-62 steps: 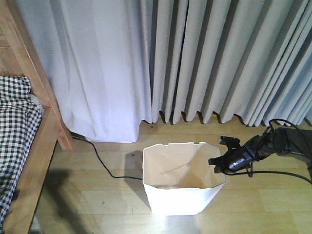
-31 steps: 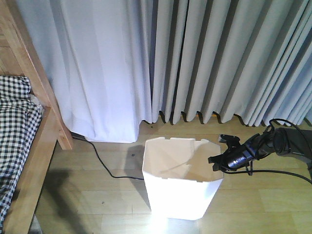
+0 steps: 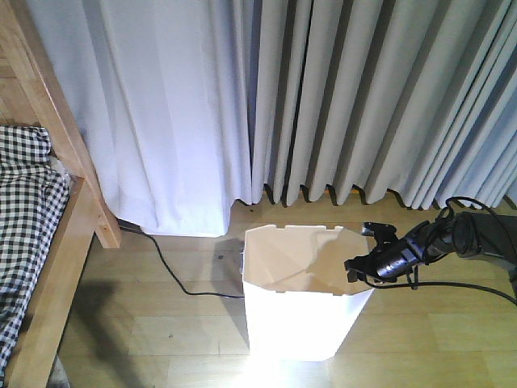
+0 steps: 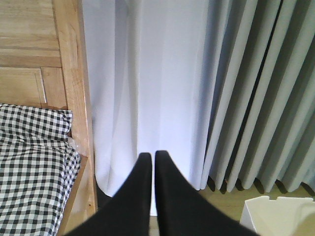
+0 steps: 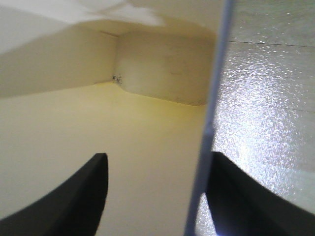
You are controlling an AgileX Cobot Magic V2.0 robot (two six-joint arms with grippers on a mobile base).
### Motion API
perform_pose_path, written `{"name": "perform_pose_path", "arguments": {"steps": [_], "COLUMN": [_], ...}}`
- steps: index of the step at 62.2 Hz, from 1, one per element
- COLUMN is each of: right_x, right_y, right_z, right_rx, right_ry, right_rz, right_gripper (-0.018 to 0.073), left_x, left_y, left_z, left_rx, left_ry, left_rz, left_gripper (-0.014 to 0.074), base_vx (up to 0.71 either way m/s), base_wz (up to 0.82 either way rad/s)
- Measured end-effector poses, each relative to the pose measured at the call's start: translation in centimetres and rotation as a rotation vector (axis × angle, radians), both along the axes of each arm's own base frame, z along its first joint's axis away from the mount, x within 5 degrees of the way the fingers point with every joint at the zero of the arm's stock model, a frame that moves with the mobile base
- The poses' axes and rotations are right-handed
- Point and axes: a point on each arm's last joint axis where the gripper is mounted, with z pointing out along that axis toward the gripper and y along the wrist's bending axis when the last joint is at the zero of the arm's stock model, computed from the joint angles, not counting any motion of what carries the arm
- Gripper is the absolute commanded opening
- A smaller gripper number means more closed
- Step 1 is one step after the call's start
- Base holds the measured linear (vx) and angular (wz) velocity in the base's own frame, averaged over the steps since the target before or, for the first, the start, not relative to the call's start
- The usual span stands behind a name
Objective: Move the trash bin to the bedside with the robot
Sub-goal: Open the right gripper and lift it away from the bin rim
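Straddling the right rim wall of the white plastic octagonal trash bin at lower centre of the front view, right gripper spread apart, one finger inside, one outside, no longer pinched. Lying far lower left, wooden-framed bed with checked bedding, so the bin is to go left. Hanging pressed together and empty near the bed, left gripper.

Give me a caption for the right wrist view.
Open claw straddling the bin's thin wall, cream inside, shiny floor outside.

Right gripper jaws spread apart; left gripper jaws pressed together
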Motion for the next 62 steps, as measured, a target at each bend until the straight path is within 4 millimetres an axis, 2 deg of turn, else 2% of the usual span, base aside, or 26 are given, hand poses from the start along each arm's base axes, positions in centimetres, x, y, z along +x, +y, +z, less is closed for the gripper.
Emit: {"name": "perform_pose_path", "arguments": {"steps": [15,43,51,62], "right_x": [0.9,0.6,-0.2,-1.7], "right_y": [-0.1,-0.2,-0.8,-1.9], "right_z": [0.4,0.5,1.8,5.5], "right_rx": [-0.002,-0.018,-0.098,-0.248], "right_ry": [-0.031,-0.006,-0.018,-0.088], "right_rz": [0.012,0.018,-0.021,-0.055], "right_gripper": [0.0487,0.0487,0.0487,0.0487], "left_x": [0.0,0.0,0.0,0.0], "left_y": [0.0,0.0,0.0,0.0], "left_z": [0.0,0.0,0.0,0.0], "left_rx": [0.000,0.000,0.000,0.000], "left_ry": [0.000,0.000,0.000,0.000], "left_rz": [0.000,0.000,0.000,0.000], "left_gripper": [-0.0006,-0.0006,-0.0006,-0.0006], "base_vx": [0.00,0.00,0.00,0.00], "base_wz": [0.00,0.00,0.00,0.00]}}
